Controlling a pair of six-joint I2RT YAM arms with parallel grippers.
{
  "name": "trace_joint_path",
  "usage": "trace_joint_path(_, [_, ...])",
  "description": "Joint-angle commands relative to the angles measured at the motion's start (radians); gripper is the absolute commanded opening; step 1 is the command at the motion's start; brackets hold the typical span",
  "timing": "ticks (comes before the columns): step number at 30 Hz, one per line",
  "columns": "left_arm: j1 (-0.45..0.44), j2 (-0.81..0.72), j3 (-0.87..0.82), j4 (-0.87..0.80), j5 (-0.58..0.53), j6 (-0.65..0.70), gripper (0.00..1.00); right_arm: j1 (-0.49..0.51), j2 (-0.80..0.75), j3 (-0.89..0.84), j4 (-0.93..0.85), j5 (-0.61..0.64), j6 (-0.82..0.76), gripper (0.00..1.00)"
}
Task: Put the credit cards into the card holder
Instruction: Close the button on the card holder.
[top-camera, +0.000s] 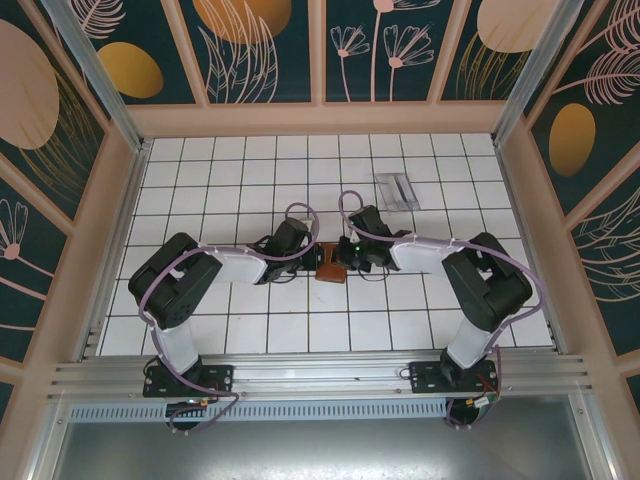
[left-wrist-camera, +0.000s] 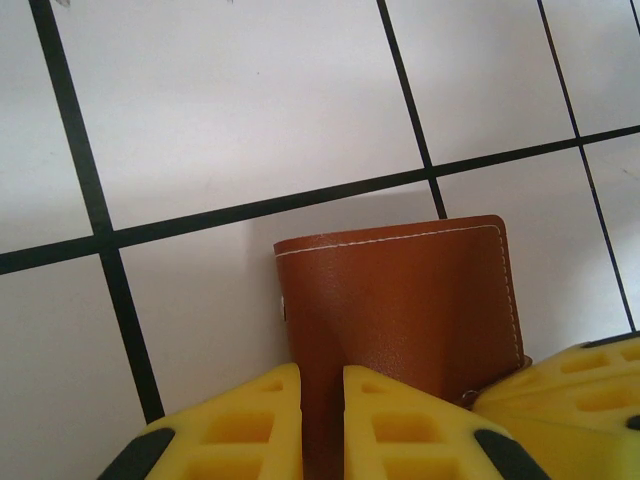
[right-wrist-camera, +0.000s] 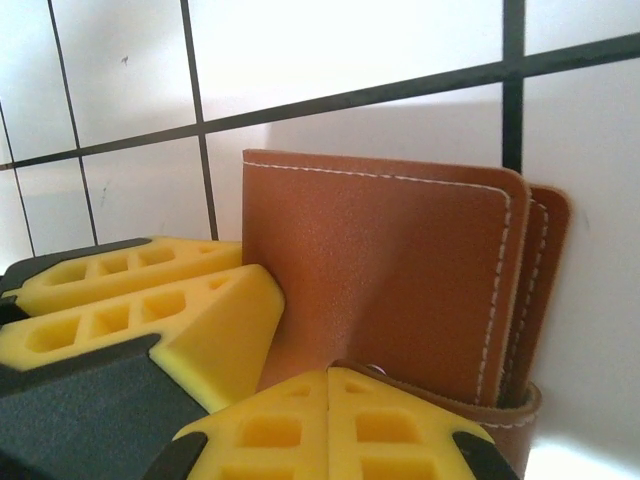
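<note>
The reddish-brown card holder (top-camera: 330, 273) stands on edge on the white tiles between the two grippers. My left gripper (top-camera: 317, 259) is shut on a fold of its cover, with brown leather between the yellow fingertips (left-wrist-camera: 275, 400). From the other side, my right gripper (top-camera: 343, 257) is shut, and the card holder's clasp strap (right-wrist-camera: 450, 400) emerges right at its pressed-together fingertips (right-wrist-camera: 300, 400). In the right wrist view the card holder (right-wrist-camera: 380, 280) shows its stitched edges, with the left gripper's fingers (right-wrist-camera: 150, 300) against its left side. The credit cards are out of view.
A clear greyish plastic tray (top-camera: 397, 190) lies on the tiles behind the right arm, toward the back wall. Wooden walls enclose the floor on three sides. White tiles (top-camera: 250, 180) stretch open around the grippers.
</note>
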Motion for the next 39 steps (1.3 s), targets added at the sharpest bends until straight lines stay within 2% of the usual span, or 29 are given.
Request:
trace_joint_path(1, [-0.006, 0.048, -0.035, -0.095, 0.007, -0.002, 0.15, -0.014, 0.054, 0.019, 0.005, 0.029, -0.005, 0.00])
trace_joint_path(6, [-0.005, 0.041, -0.045, -0.091, 0.003, -0.004, 0.14, -0.018, 0.064, 0.016, -0.030, 0.068, 0.000, 0.00])
trace_joint_path(17, [-0.005, 0.042, -0.051, -0.086, 0.001, -0.007, 0.13, -0.052, -0.054, 0.026, -0.021, -0.036, 0.006, 0.00])
trace_joint_path(29, [-0.005, 0.045, -0.040, -0.098, 0.002, -0.007, 0.14, -0.048, -0.009, -0.003, 0.016, -0.112, 0.024, 0.00])
trace_joint_path(39, [-0.006, 0.044, -0.038, -0.099, -0.001, -0.009, 0.14, -0.046, -0.005, -0.008, -0.031, -0.080, -0.001, 0.00])
